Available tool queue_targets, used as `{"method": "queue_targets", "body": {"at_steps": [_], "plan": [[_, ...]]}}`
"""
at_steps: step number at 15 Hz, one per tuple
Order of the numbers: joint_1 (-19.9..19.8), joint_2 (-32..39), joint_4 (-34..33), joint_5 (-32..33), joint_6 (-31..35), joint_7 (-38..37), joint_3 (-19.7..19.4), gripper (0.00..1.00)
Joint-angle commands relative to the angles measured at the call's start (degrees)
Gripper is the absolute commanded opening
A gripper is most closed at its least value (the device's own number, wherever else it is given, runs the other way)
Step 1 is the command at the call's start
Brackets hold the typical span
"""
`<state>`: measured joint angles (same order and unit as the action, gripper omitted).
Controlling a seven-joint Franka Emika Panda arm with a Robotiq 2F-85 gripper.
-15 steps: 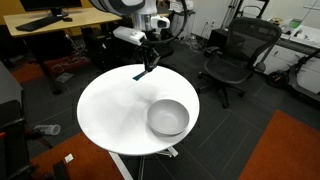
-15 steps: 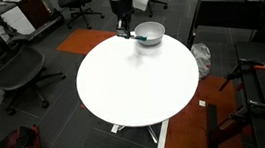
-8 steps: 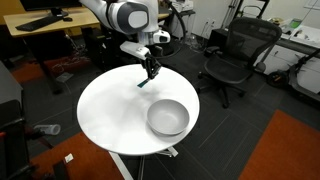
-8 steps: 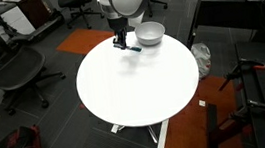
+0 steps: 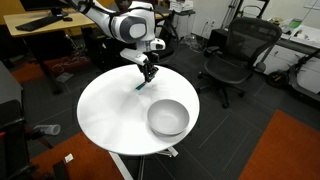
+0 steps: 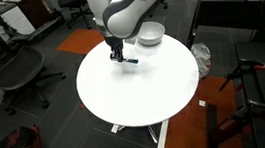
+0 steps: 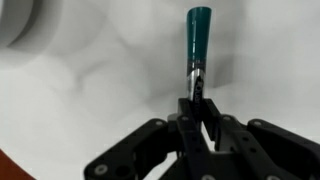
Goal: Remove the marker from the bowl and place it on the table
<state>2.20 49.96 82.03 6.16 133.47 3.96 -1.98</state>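
Observation:
My gripper [image 5: 148, 72] is shut on the teal-blue marker [image 5: 143, 82] and holds it low over the round white table [image 5: 110, 115]. In the wrist view the marker [image 7: 197, 38] sticks out past the closed black fingers [image 7: 199, 105], teal end forward, over the white tabletop. The grey bowl [image 5: 167, 117] stands apart from the gripper near the table's edge; it also shows in an exterior view [image 6: 149, 34] behind the arm. In that view the gripper [image 6: 119, 57] hangs over the table with the marker [image 6: 126, 63] at its tip.
Black office chairs [image 5: 232, 55] [image 6: 16, 69] stand around the table. A wooden desk [image 5: 55, 22] is behind the arm. A bowl rim shows at the wrist view's top left corner [image 7: 25, 25].
The arm has carried the marker away from the bowl, towards the table's middle, and has come lower over the tabletop.

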Motion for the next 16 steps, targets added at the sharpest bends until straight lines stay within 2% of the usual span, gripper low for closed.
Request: {"method": "queue_targets", "body": {"at_steps": [1,5,6,7,8,14,15,16], "plan": [[1.08,3.33,-4.81,0.33,-2.83,-1.76,0.02,0.05],[1.96,5.51,-7.64,0.11,-5.32,-2.78,0.10,0.05],[2.11,5.94,-8.35,0.02,-6.10,-2.93,0.15,0.44],[2.30,5.98,-8.73,0.13,-6.65,-2.98,0.09,0.44],[2.46,5.46,-8.67,0.31,-6.75,-3.25,-0.13,0.50],[-0.32,-3.90,-4.10,0.03,-4.53,-1.60,-0.72,0.95],[-0.90,-6.21,-3.21,-0.16,-5.02,-1.29,-0.63,0.99],[-1.36,-8.05,-2.87,-0.20,-5.97,-1.38,-0.73,1.00]]}}
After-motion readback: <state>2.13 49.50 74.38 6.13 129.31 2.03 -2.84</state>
